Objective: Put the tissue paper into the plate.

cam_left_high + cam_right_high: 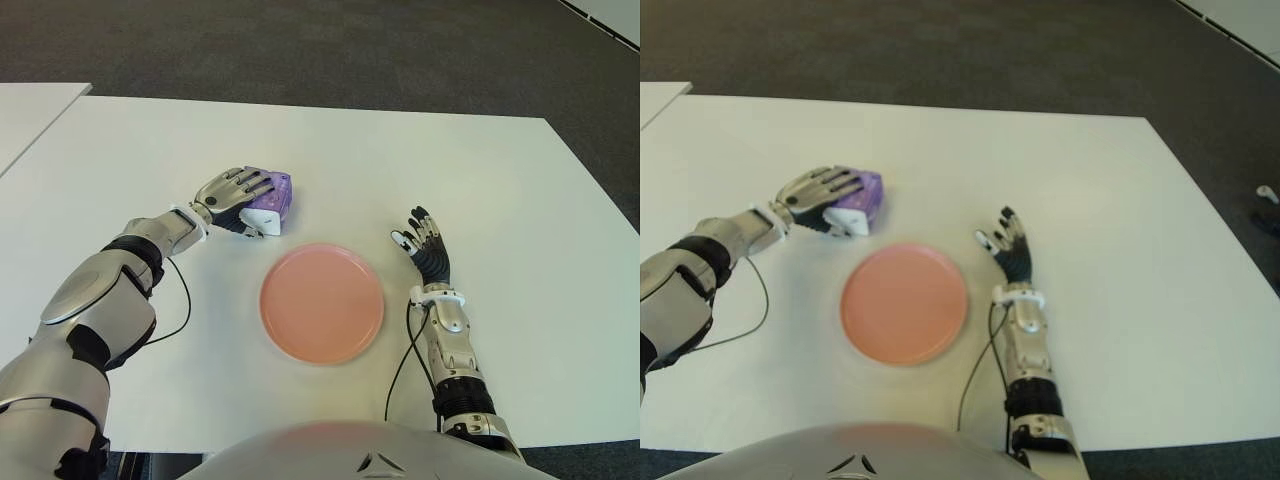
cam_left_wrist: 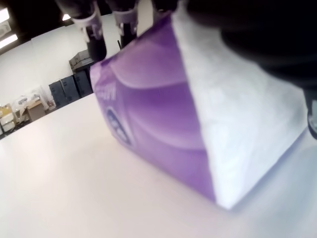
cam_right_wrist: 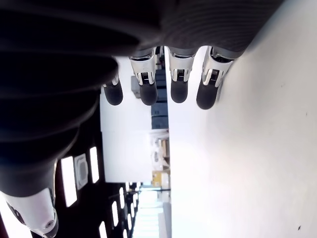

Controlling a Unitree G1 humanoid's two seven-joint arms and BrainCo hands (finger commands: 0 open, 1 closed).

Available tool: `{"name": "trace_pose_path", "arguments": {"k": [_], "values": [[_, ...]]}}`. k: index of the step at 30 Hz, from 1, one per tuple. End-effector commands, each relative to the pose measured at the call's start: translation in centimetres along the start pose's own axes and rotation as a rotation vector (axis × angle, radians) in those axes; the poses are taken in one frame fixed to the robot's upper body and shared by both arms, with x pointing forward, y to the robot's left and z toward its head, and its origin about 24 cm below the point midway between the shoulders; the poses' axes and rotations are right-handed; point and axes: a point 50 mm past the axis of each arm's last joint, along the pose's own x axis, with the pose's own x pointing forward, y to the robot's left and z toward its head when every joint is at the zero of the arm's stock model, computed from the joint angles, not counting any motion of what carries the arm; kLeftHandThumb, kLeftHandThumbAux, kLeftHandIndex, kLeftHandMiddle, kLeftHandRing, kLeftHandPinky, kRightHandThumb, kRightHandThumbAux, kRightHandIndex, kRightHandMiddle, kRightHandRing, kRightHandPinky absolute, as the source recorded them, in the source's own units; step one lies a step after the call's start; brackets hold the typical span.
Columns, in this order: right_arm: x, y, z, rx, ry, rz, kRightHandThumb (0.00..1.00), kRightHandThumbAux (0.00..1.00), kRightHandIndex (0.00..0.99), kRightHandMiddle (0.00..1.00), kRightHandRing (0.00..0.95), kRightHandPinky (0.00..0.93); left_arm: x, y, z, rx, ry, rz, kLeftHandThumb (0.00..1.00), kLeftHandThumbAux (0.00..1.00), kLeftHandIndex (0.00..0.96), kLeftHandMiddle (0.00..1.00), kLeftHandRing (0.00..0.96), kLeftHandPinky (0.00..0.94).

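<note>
Purple tissue pack (image 1: pixel 272 197) half hidden under open left hand (image 1: pixel 232 196), beside plate (image 1: pixel 322 302); right hand (image 1: pixel 424 243) open.

Silver shell segments with black joints cover both arms. The left hand (image 1: pixel 235 196) has silver fingers; the right hand (image 1: pixel 424 246) looks black with pale finger segments. Thin black cables trail from each wrist.
</note>
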Motion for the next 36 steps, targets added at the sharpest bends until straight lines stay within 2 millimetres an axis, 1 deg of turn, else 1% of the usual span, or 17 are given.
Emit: {"name": "trace_pose_path", "arguments": {"k": [1, 3, 4, 5, 6, 7, 8, 9, 11, 12, 13, 14, 15, 17, 21, 27, 36], "values": [[-1.5, -0.3, -3.1, 0.013, 0.169, -0.019, 0.045, 0.675, 0.000, 0.017, 0.000, 0.000, -1.9, -3.9, 1.6, 0.024, -0.049, -0.213, 0.025, 0.350, 0.000, 0.000, 0.000, 0.000], [-1.5, -0.4, -3.1, 0.014, 0.169, -0.019, 0.044, 0.676, 0.000, 0.017, 0.000, 0.002, -1.8, -4.0, 1.7, 0.037, -0.052, -0.210, 0.035, 0.386, 0.000, 0.000, 0.000, 0.040], [-1.5, -0.4, -3.1, 0.014, 0.169, -0.019, 0.044, 0.676, 0.000, 0.016, 0.000, 0.003, -1.7, -4.0, 1.9, 0.057, -0.056, -0.188, 0.062, 0.418, 0.005, 0.037, 0.039, 0.088], [-1.5, -0.4, -3.1, 0.014, 0.168, -0.019, 0.044, 0.675, 0.000, 0.016, 0.000, 0.004, -1.7, -4.0, 2.0, 0.070, -0.058, -0.171, 0.142, 0.467, 0.123, 0.198, 0.195, 0.233], [-1.5, -0.4, -3.1, 0.014, 0.168, -0.019, 0.044, 0.675, 0.000, 0.016, 0.000, 0.005, -1.7, -3.9, 2.1, 0.090, -0.066, -0.147, 0.172, 0.484, 0.165, 0.256, 0.251, 0.285], [-1.5, -0.4, -3.1, 0.014, 0.168, -0.019, 0.044, 0.675, 0.000, 0.016, 0.000, 0.005, -1.7, -3.9, 2.1, 0.102, -0.071, -0.131, 0.235, 0.516, 0.244, 0.374, 0.362, 0.394], [-1.5, -0.4, -3.1, 0.014, 0.168, -0.018, 0.045, 0.675, 0.000, 0.016, 0.000, 0.005, -1.7, -3.8, 2.2, 0.128, -0.089, -0.095, 0.276, 0.536, 0.295, 0.450, 0.433, 0.463], [-1.5, -0.4, -3.1, 0.015, 0.168, -0.018, 0.045, 0.674, 0.000, 0.016, 0.000, 0.004, -1.7, -3.7, 2.3, 0.146, -0.103, -0.069, 0.337, 0.565, 0.368, 0.523, 0.503, 0.541], [-1.5, -0.4, -3.1, 0.015, 0.167, -0.018, 0.046, 0.674, 0.000, 0.016, 0.000, 0.003, -1.8, -3.6, 2.4, 0.171, -0.123, -0.032, 0.393, 0.589, 0.431, 0.586, 0.564, 0.609], [-1.4, -0.4, -3.1, 0.016, 0.167, -0.018, 0.046, 0.674, 0.000, 0.016, 0.000, 0.003, -1.8, -3.6, 2.4, 0.179, -0.129, -0.021, 0.454, 0.611, 0.432, 0.601, 0.579, 0.624], [-1.4, -0.4, -3.1, 0.016, 0.167, -0.018, 0.046, 0.674, 0.000, 0.016, 0.000, 0.003, -1.8, -3.6, 2.6, 0.192, -0.137, 0.001, 0.544, 0.643, 0.432, 0.623, 0.600, 0.645], [-1.4, -0.4, -3.1, 0.016, 0.167, -0.018, 0.047, 0.674, 0.000, 0.016, 0.000, 0.002, -1.9, -3.6, 2.7, 0.201, -0.142, 0.021, 0.603, 0.664, 0.433, 0.640, 0.615, 0.652], [-1.4, -0.4, -3.1, 0.016, 0.167, -0.018, 0.047, 0.673, 0.000, 0.016, 0.000, 0.002, -1.9, -3.7, 2.7, 0.206, -0.145, 0.033, 0.642, 0.677, 0.435, 0.656, 0.631, 0.662], [-1.4, -0.4, -3.1, 0.014, 0.167, -0.018, 0.047, 0.670, 0.000, 0.015, 0.000, 0.003, -2.0, -3.7, 2.9, 0.208, -0.147, 0.049, 0.676, 0.689, 0.436, 0.676, 0.653, 0.684], [-1.4, -0.4, -3.1, 0.007, 0.167, -0.017, 0.045, 0.658, 0.000, 0.016, 0.000, 0.009, -2.2, -4.1, 3.6, 0.205, -0.143, 0.104, 0.705, 0.699, 0.440, 0.722, 0.706, 0.737], [-1.5, -0.4, -3.0, 0.005, 0.164, -0.011, 0.045, 0.634, 0.000, 0.019, 0.000, 0.011, -2.3, -4.5, 4.4, 0.202, -0.109, 0.174, 0.712, 0.703, 0.443, 0.805, 0.778, 0.812], [-1.6, -0.4, -3.0, 0.002, 0.168, -0.010, 0.048, 0.625, 0.000, 0.021, 0.000, 0.013, -2.0, -4.8, 5.6, 0.149, -0.038, 0.214, 0.715, 0.703, 0.441, 0.889, 0.849, 0.865]]}}
